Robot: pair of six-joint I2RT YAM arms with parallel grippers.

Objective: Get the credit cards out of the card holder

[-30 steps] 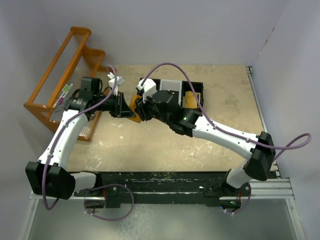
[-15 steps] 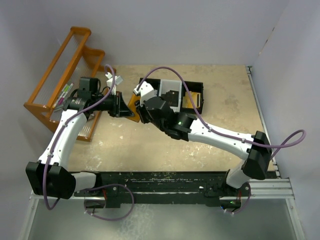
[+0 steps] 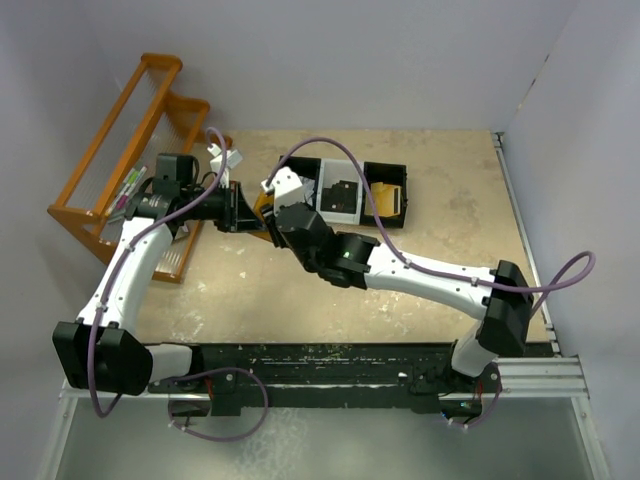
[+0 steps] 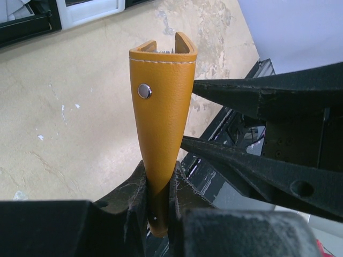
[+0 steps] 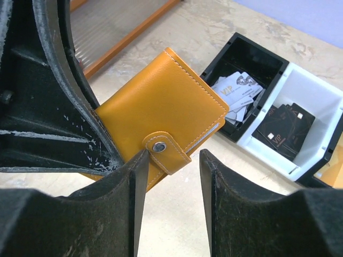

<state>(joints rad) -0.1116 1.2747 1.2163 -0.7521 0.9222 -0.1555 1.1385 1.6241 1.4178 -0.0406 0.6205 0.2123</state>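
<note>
The card holder point(image 5: 161, 107) is a tan-orange wallet, closed, with its snap tab point(image 5: 166, 152) fastened. My left gripper point(image 4: 159, 182) is shut on its lower end and holds it upright above the table; it also shows in the left wrist view point(image 4: 161, 101) and, partly hidden, in the top view point(image 3: 262, 206). My right gripper point(image 5: 174, 160) is open with its jaws on either side of the snap tab, the left fingertip touching the tab. The right fingers point(image 4: 252, 91) stand just right of the holder. The edges of credit cards show inside the holder.
A black three-compartment tray point(image 3: 388, 172) lies behind the grippers, with white cards point(image 5: 236, 91) in one compartment and black cards point(image 5: 284, 128) in a white one. An orange wire rack point(image 3: 130, 140) stands at the far left.
My right arm has swung left and its gripper has closed in on the card holder's snap tab. My left gripper has stayed almost still with the holder.
</note>
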